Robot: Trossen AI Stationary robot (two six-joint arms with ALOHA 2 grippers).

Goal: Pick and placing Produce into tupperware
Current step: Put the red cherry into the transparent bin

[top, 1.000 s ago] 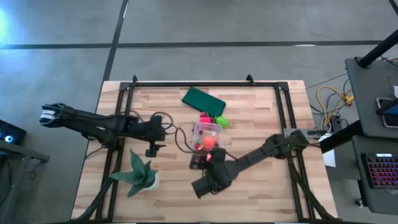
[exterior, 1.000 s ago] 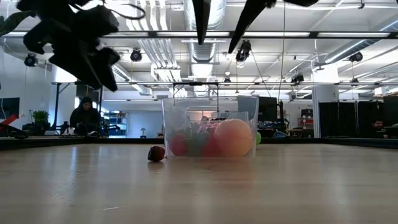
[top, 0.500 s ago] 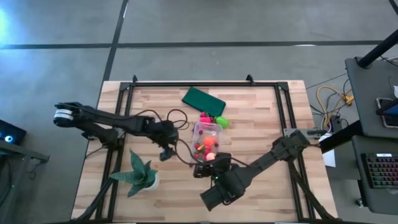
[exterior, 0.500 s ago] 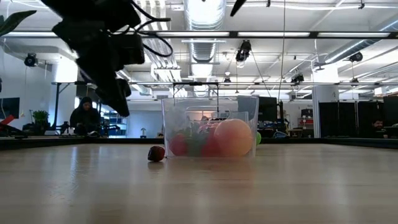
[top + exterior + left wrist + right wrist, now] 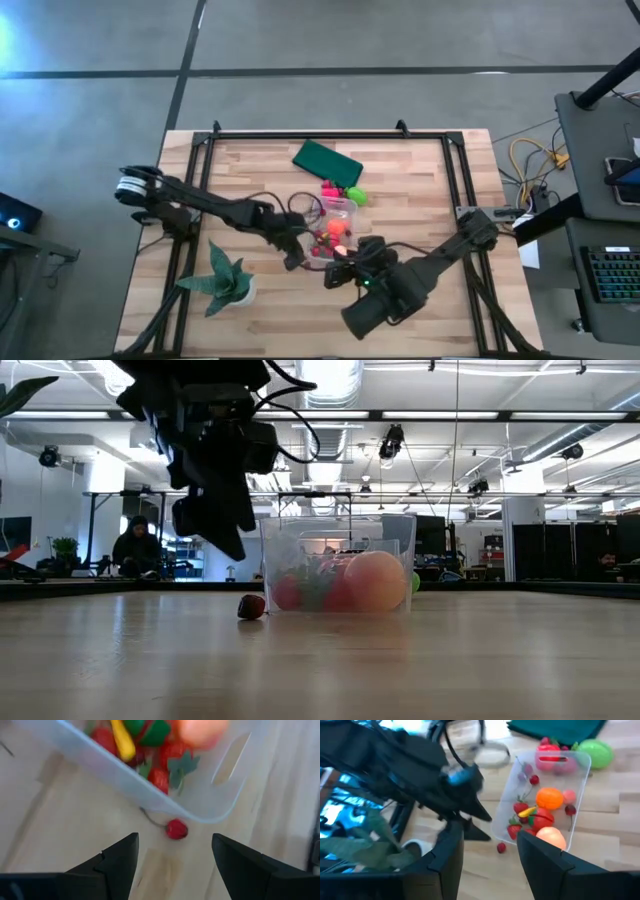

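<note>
The left end effector, jaws apart and empty, has swung in over the stray red berry lying on the worktop just beside the tupperware, suggesting a pick next.

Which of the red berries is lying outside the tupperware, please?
The single red cherry with a thin stem, on bare wood beside the tupperware; most of the other red pieces sit inside it.

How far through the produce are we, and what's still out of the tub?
Most produce already sits in the tupperware. In hand: the left gripper, fingers open and empty, hovers over a loose red cherry on the table just outside the tub wall. Left: that cherry, plus the lime-green and pink-red pieces beside the tub's far end. The right gripper waits nearby, open.
</note>
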